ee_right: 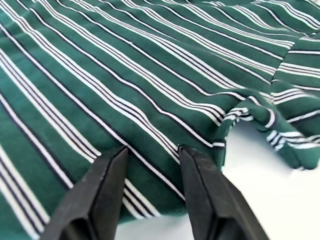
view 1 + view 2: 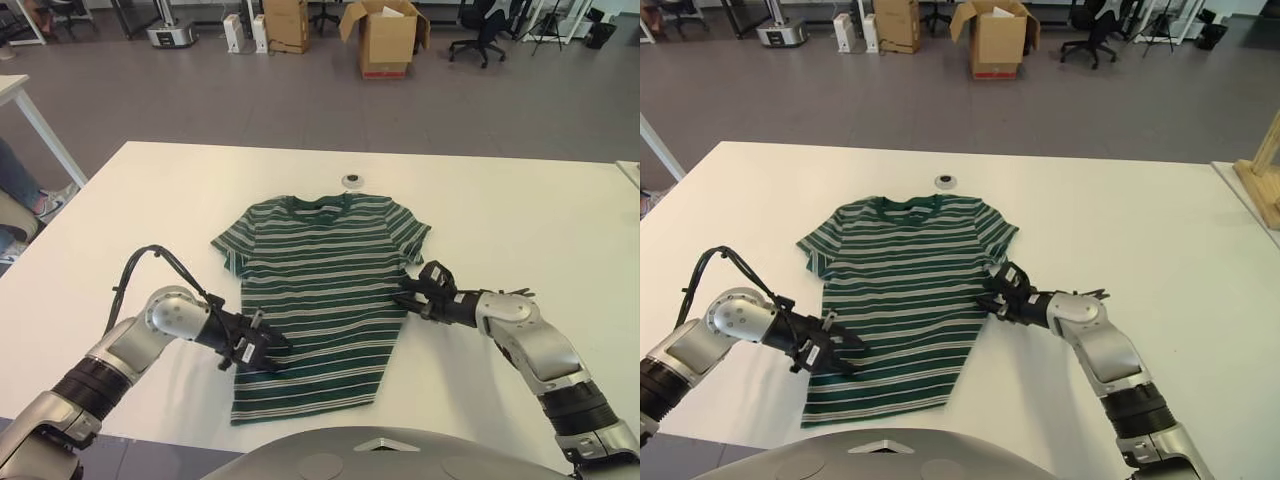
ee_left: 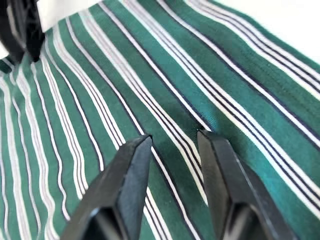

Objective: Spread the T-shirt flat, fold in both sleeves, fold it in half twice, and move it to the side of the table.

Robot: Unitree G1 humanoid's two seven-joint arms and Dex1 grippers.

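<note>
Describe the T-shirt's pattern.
The T-shirt is dark green with thin white and dark stripes running across it, clearest in the right wrist view.

1. Your left gripper covers the near left edge of the T-shirt, so the cloth under it is hidden.
2. Your right gripper hides the shirt's right edge just near of the sleeve. Its fingertips touch the cloth.
3. The small round object just beyond the collar is too small to identify.
4. The table is cut off on the right.
5. In both wrist views the shirt runs past the edges.
</note>
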